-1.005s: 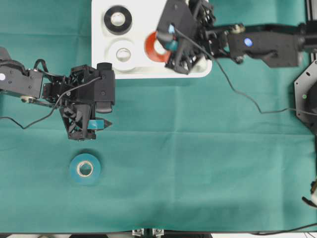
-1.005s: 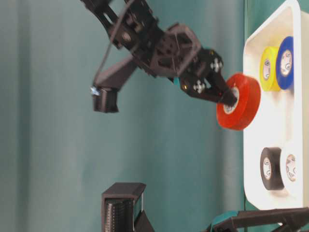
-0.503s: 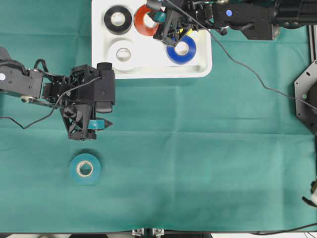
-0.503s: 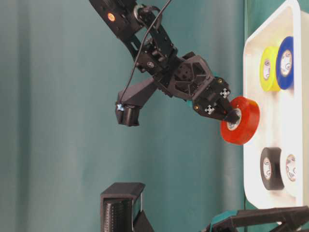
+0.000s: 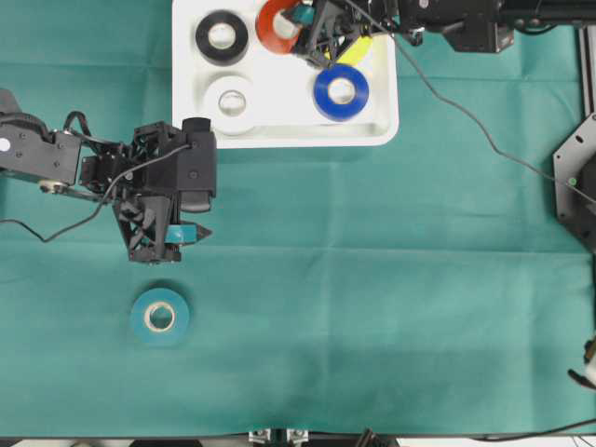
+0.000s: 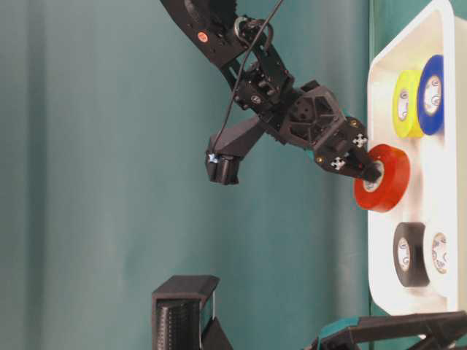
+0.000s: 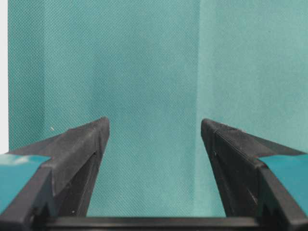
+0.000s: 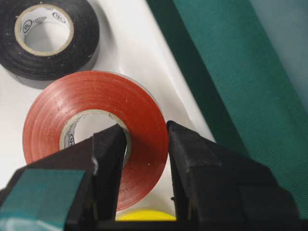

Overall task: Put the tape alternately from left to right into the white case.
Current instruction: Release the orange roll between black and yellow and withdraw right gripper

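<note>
Orange-red tape (image 8: 96, 115) wall pinched between right fingers (image 8: 108, 163) (seemingly touching white case (image 5: 279, 112)); left fingers (image 7: 77, 149) wide.

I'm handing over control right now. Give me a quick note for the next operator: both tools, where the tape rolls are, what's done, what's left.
Right tool: shut on the orange-red roll, one finger through its core, over the far row of the white case, beside the black roll. Not released.
Left tool: open, holding nothing, over the cloth short of the teal roll.
In the case: black, white roll, blue roll, yellow roll.
Left: release the orange-red roll, then fetch the teal roll, probably with the left tool.
</note>
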Available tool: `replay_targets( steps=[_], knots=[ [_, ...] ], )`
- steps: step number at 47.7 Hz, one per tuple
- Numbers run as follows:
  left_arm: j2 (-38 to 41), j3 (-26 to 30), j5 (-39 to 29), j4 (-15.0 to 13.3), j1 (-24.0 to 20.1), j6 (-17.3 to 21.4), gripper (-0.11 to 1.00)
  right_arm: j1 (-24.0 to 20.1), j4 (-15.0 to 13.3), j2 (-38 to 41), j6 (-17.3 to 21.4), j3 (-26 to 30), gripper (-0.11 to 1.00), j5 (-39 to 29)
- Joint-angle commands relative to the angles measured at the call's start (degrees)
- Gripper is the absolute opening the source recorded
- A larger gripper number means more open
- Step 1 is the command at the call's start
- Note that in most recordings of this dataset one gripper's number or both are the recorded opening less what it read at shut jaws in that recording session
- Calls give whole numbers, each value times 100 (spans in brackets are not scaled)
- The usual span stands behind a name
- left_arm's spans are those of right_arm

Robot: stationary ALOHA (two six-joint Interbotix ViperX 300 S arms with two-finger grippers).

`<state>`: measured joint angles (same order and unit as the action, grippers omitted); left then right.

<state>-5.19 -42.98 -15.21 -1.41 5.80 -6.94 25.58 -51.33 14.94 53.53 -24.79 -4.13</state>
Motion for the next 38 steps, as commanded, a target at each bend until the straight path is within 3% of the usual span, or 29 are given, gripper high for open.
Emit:
replay_targets(
  steps=[1,10,27,36,38],
  knots=[
    [-70,53,44,9,18,9,92,18,-26,-70,-18,132,29,53],
    [-70,53,44,9,18,0,92,26,-211,-18,-26,141,29,105],
    [-70,70,44,0,18,-18,92,26,-211,-18,-26,185,30,-9],
    [-70,62,35,0,18,-18,92,18,-211,-44,-26,176,81,-70],
    [-79,62,35,9,18,-18,92,26,-220,-53,-26,176,85,-79]
  ],
)
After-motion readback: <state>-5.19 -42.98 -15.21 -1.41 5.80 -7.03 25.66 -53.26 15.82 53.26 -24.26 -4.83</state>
